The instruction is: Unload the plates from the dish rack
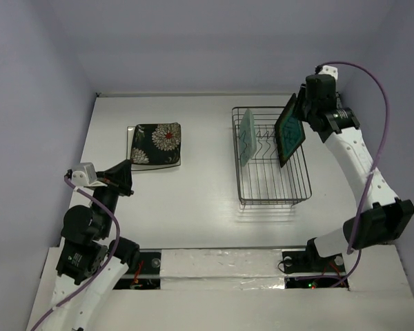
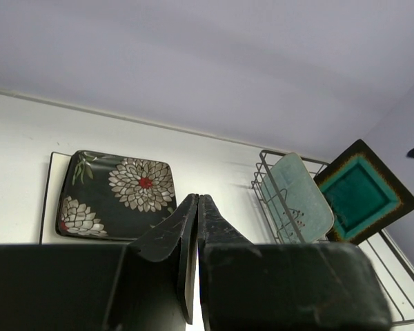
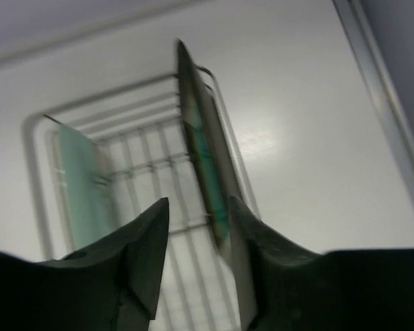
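Teal plate (image 3: 208, 165) sits edge-on between the spread right jaws, touching one finger, clear of the other; left jaws pressed together.

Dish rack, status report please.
Left gripper shut, empty. Right gripper straddling teal plate, grip unclear. Mint plate standing in dish rack. Flowered plate on table. Nothing blocking.

White plate (image 2: 53, 200) mostly hidden under floral plate (image 2: 117, 196) (only an edge strip shows), teal plate (image 3: 205, 148) blurred, near end behind right gripper (image 3: 197, 201) finger (image 3: 252, 276), contact unclear.
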You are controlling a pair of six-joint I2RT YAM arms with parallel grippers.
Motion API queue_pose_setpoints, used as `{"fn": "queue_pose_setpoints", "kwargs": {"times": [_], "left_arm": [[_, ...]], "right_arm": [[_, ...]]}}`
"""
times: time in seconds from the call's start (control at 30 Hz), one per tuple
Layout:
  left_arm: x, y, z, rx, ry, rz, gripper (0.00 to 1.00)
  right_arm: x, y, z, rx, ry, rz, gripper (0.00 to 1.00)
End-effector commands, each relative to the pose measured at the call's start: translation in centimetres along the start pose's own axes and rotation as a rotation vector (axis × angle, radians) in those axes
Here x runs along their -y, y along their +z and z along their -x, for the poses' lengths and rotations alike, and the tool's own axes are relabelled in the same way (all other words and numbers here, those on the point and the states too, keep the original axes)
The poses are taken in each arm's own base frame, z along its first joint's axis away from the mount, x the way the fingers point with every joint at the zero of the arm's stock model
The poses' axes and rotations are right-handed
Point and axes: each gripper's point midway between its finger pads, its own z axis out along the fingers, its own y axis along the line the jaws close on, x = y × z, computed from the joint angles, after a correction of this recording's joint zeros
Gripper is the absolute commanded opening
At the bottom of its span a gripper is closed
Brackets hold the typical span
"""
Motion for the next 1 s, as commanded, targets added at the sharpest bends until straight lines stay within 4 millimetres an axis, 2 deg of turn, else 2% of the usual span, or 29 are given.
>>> {"fn": "queue_pose_setpoints", "kwargs": {"times": [0.0, 0.03, 0.1, 0.13, 0.33, 0.47, 0.5, 0.57, 0.6, 0.7, 0.97], "left_arm": [[0.5, 0.6, 0.3, 0.009, -0.01, -0.012, 0.0], [0.4, 0.8, 0.0, -0.002, -0.006, -0.008, 0.03], [0.6, 0.7, -0.1, -0.005, -0.008, -0.018, 0.05], [0.6, 0.8, -0.1, -0.005, -0.006, -0.018, 0.07], [0.6, 0.6, 0.0, -0.002, -0.004, -0.019, 0.11], [0.6, 0.6, 0.1, 0.0, -0.005, -0.02, 0.11], [0.6, 0.6, 0.0, -0.001, -0.004, -0.019, 0.11], [0.6, 0.6, 0.1, 0.0, -0.005, -0.02, 0.12], [0.6, 0.6, 0.0, -0.001, -0.003, -0.019, 0.12], [0.6, 0.6, 0.1, 0.003, -0.006, -0.021, 0.12], [0.7, 0.5, 0.2, 0.005, -0.009, -0.021, 0.16]], "right_arm": [[2.9, 1.1, -2.2, -0.129, -0.131, -0.088, 0.48], [2.7, 2.1, -2.5, -0.159, -0.14, -0.09, 0.49], [2.1, 3.1, -3.4, -0.206, -0.178, -0.064, 0.5], [1.9, 4.2, -4.5, -0.242, -0.195, -0.067, 0.5], [2.3, 6.3, -5.7, -0.285, -0.234, -0.114, 0.5], [2.6, 7.6, -6.9, -0.331, -0.283, -0.144, 0.39], [3.0, 8.0, -7.1, -0.34, -0.301, -0.169, 0.32], [3.3, 8.0, -6.5, -0.332, -0.311, -0.19, 0.23], [3.7, 7.9, -6.3, -0.328, -0.321, -0.215, 0.1], [4.0, 7.2, -5.0, -0.29, -0.325, -0.225, 0.02], [4.1, 3.1, 0.5, -0.153, -0.335, -0.207, 0.0]]}}
